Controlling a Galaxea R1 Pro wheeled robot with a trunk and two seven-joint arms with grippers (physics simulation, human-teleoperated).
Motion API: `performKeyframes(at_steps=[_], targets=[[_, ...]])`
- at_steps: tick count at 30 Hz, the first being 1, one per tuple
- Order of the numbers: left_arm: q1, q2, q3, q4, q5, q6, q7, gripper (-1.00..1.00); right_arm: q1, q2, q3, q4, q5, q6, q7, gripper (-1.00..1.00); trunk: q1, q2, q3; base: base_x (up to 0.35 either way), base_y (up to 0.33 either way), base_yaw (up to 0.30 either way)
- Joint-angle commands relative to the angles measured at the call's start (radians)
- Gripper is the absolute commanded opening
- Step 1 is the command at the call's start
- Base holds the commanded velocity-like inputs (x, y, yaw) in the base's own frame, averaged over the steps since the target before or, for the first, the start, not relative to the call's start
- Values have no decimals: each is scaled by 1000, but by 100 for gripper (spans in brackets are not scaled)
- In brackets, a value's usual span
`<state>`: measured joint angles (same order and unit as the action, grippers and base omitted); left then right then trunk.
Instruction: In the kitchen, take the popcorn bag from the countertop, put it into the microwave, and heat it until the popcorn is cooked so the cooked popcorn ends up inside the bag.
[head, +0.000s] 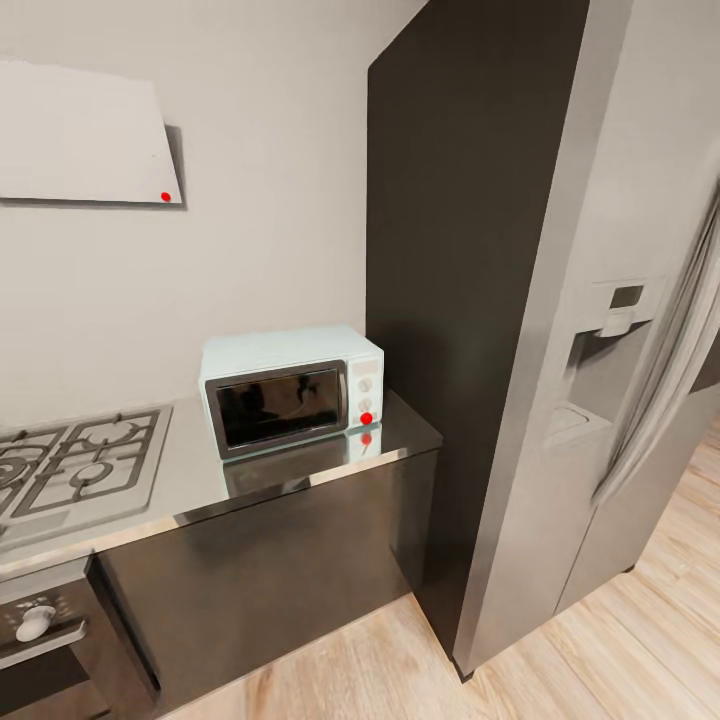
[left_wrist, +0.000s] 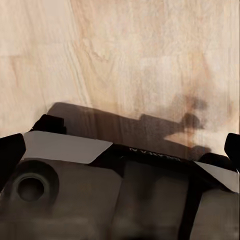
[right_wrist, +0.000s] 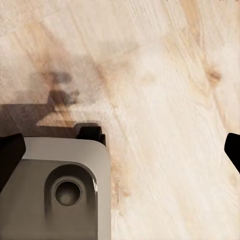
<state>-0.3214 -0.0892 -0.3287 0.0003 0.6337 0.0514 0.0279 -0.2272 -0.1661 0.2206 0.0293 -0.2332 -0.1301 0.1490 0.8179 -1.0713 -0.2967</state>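
The pale mint-blue microwave (head: 290, 390) stands with its dark glass door shut at the right end of the reflective grey countertop (head: 300, 482), against the wall. Its white knob panel carries a red mark. The popcorn bag is out of view. My left gripper (left_wrist: 121, 150) hangs over the wood floor with its dark fingertips (left_wrist: 10, 155) far apart at the picture's sides, open and empty. My right gripper (right_wrist: 121, 152) is likewise open over the floor, its fingertips (right_wrist: 10, 156) wide apart with nothing between them.
A grey gas hob (head: 80, 460) lies left of the microwave, under a flat white hood (head: 80, 135). A tall dark panel (head: 460, 300) and a steel fridge (head: 620, 350) rise at the right. An oven front (head: 40, 640) sits low left. My grey base (left_wrist: 75, 190) shows below the grippers.
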Motion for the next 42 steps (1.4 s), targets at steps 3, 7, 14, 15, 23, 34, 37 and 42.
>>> performKeyframes(at_steps=[3,7,14,15,23,34,37,42], targets=[[48,6,-9,0,3,0,3,100,-1,-2,8,3,-10,-7,10,100,0,-1,-1,0,0,0],[97,9,-9,0,4,-133,3,100,-1,-3,8,3,-9,-7,12,100,0,-1,-1,0,0,0],[102,9,-9,0,6,-170,3,100,-1,-1,8,4,-11,30,7,100,0,-1,-1,0,0,0],[102,9,-9,0,6,-170,3,100,-1,-1,8,4,-11,43,6,100,0,-1,-1,0,0,0],[102,11,-9,0,10,-170,4,100,-1,-3,7,3,-11,65,3,100,0,-1,-1,0,0,140],[102,14,-9,0,13,-171,5,100,-1,3,8,3,-9,59,-48,100,0,-1,-1,0,0,274],[102,14,-9,0,14,-171,6,100,-1,3,8,3,-9,59,-51,100,0,-1,-1,0,0,277],[102,14,-9,0,14,-171,7,100,-1,3,8,3,-8,58,-52,100,0,-1,-1,0,0,277]])
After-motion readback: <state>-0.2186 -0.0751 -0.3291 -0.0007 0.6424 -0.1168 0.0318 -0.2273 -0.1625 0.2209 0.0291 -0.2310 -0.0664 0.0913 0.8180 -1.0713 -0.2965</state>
